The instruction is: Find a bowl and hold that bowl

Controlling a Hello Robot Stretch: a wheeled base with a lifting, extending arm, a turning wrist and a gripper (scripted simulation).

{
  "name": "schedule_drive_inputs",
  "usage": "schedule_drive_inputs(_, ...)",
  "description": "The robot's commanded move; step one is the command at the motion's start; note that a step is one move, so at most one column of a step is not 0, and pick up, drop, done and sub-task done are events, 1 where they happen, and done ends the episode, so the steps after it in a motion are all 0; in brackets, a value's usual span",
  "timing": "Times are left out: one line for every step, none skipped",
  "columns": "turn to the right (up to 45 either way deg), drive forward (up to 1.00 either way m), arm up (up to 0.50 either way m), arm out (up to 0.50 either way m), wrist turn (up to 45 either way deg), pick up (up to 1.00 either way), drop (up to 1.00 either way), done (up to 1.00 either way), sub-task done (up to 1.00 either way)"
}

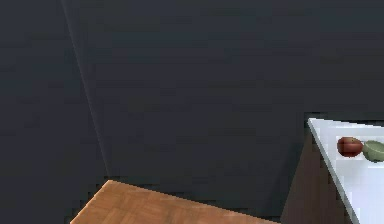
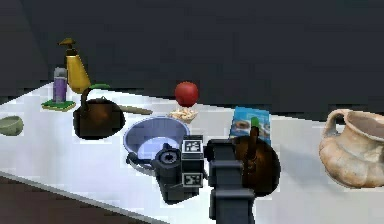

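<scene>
Well, the finding part looks done to me: the bowl [image 2: 153,135], blue-grey and round, stands on the white table [image 2: 300,135] between a dark brown kettle [image 2: 98,118] and a blue box [image 2: 243,122], with a red apple [image 2: 186,93] farther back. My gripper [image 2: 165,168] is at the bowl's near rim, at the end of my arm [image 2: 232,200], though I cannot say whether it is over the rim, beside it or touching it. How my fingers stand I cannot tell either, nor whether they hold anything, since the bowl rests on the tabletop right behind them. The bowl is not hanging clear of the table, so I judge the holding is what is left: get a sure grip on the rim, then lift. A round brown pot [image 2: 262,168] sits just beside my arm, and I would mind it when I rise.
</scene>
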Motion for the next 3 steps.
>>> schedule_drive_inputs(0.0,0.00,0.00,0.00,0.0,1.00,0.00,0.00,0.00)
schedule_drive_inputs(0.0,0.00,0.08,0.00,0.0,0.00,0.00,0.00,0.00)
schedule_drive_inputs(0.0,0.00,0.00,0.00,0.0,0.00,0.00,1.00,0.00)
